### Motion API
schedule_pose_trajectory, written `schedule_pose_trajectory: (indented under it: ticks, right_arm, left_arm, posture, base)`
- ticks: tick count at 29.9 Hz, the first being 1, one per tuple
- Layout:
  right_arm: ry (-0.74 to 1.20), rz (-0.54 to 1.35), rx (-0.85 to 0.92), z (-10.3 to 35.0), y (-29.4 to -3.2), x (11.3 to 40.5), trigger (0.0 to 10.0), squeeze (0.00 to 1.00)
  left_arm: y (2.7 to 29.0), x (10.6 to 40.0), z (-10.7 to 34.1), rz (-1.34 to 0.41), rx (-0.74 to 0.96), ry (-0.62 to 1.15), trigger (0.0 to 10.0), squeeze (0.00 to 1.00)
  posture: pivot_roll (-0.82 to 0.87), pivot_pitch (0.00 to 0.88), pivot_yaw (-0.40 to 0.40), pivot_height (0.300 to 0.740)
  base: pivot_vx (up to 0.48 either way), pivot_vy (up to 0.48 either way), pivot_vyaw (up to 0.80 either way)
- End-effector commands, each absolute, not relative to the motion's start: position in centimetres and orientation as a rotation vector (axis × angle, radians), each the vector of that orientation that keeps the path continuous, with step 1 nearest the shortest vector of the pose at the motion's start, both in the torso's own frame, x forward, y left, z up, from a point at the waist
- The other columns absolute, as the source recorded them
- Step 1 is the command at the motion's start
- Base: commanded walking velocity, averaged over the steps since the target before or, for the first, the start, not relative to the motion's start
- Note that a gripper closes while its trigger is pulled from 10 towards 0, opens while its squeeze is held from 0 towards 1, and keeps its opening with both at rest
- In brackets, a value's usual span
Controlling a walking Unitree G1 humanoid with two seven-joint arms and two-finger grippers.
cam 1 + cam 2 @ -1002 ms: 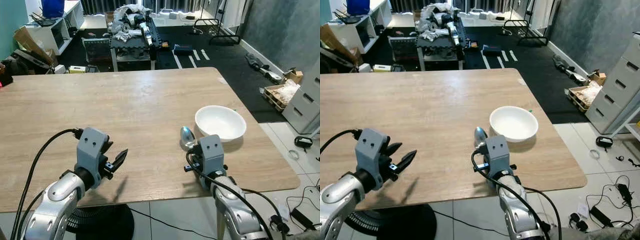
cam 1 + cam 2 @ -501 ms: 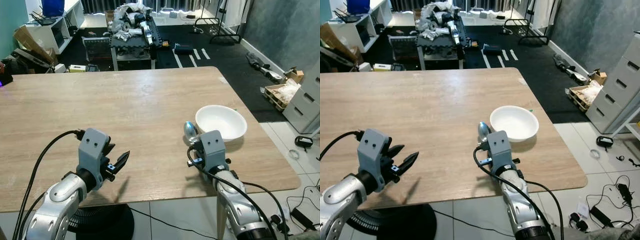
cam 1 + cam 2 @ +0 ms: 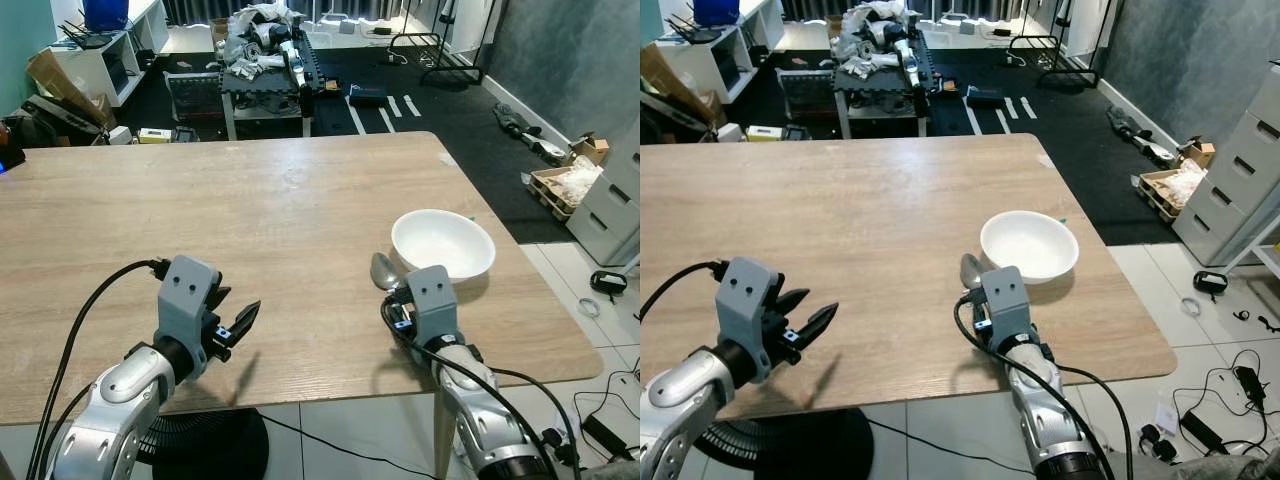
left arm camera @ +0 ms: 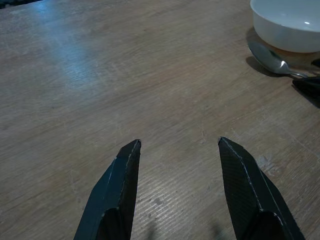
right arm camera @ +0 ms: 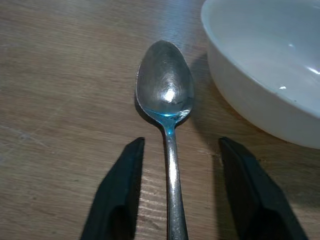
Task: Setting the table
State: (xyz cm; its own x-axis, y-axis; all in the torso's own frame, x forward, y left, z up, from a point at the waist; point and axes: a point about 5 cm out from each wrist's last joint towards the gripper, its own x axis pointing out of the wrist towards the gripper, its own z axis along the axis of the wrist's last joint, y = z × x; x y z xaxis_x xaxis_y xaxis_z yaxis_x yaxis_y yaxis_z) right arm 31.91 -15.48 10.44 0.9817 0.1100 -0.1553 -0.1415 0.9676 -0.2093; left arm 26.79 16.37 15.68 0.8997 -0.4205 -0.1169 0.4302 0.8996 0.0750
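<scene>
Now spoon (image 5: 165, 95) lies flat on surface (image 3: 250, 220), just beside white bowl (image 3: 443, 243), handle between fingers of my right hand (image 5: 172, 200), spread, not gripping. Thin stiff steel, light, slick; I judge mid-handle best hold. Left hand (image 4: 177, 190) wide, idle.

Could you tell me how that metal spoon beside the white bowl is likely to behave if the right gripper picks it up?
The spoon looks like polished metal, so it is probably stiff, and its thin, smooth handle may slip between the right gripper's open fingers. It lies flat on the wooden table, leaving little to get under. Its weight likely sits toward its head, close to the white bowl, so it could pivot if pinched far back.
</scene>
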Motion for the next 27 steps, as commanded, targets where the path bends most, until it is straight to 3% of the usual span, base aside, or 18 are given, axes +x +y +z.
schedule_pose_trajectory:
  ticks: [1, 2, 3, 16, 23, 27]
  right_arm:
    - [0.171, 0.109, -0.201, 9.8, -15.8, 31.8, 10.0, 1.00]
    - [0.165, 0.108, -0.193, 10.0, -15.8, 31.8, 10.0, 0.65]
    - [0.160, 0.107, -0.188, 10.1, -15.8, 31.8, 10.0, 0.00]
    - [0.073, 0.057, -0.017, 13.3, -17.1, 29.9, 10.0, 0.00]
    - [0.047, 0.065, -0.020, 14.2, -17.9, 27.9, 10.0, 0.00]
    - [-0.158, 0.034, 0.086, 17.8, -17.8, 27.7, 10.0, 0.00]
  left_arm:
    - [16.1, 26.7, 15.7, -0.449, 0.102, 0.101, 10.0, 0.00]
    - [16.1, 26.8, 15.7, -0.450, 0.102, 0.101, 10.0, 0.00]
    - [16.1, 26.8, 15.7, -0.451, 0.101, 0.101, 10.0, 0.00]
    - [15.9, 27.0, 15.7, -0.466, 0.101, 0.101, 10.0, 0.00]
    - [15.7, 27.1, 15.7, -0.481, 0.100, 0.101, 10.0, 0.00]
    - [15.2, 28.0, 16.1, -0.447, 0.088, 0.066, 10.0, 0.00]
  posture:
    - [0.03, 0.031, 0.090, 0.740]
    - [0.03, 0.030, 0.090, 0.740]
    - [0.03, 0.030, 0.090, 0.740]
    - [0.00, 0.027, 0.098, 0.740]
    - [-0.01, 0.025, 0.099, 0.740]
    - [-0.03, 0.013, 0.108, 0.740]
  base:
    - [0.000, 0.000, 0.00]
    - [0.000, 0.000, 0.00]
    - [0.000, 0.000, 0.00]
    - [0.000, 0.000, 0.00]
    - [0.000, 0.000, 0.00]
    - [0.000, 0.000, 0.00]
